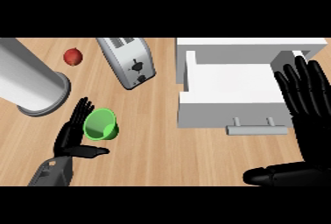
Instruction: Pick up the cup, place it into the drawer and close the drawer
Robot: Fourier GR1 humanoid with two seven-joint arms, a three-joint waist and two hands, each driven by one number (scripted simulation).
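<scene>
1. The small green plastic cup (101,124) lies on its side on the wooden counter (168,148), its mouth facing the upper left.
2. The black left hand (73,133) is open, its straight fingers alongside the cup's left rim, holding nothing.
3. The open white drawer (226,89) sits well right of the cup, its grey bar handle (256,128) facing the viewer.
4. The black right hand (305,94) is spread open at the drawer's right edge.
5. A silver toaster (128,61) stands behind the cup.

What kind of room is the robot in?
Most likely a kitchen. A silver toaster lies on a wooden counter, a green cup sits by the left hand, and a white drawer stands open.
</scene>
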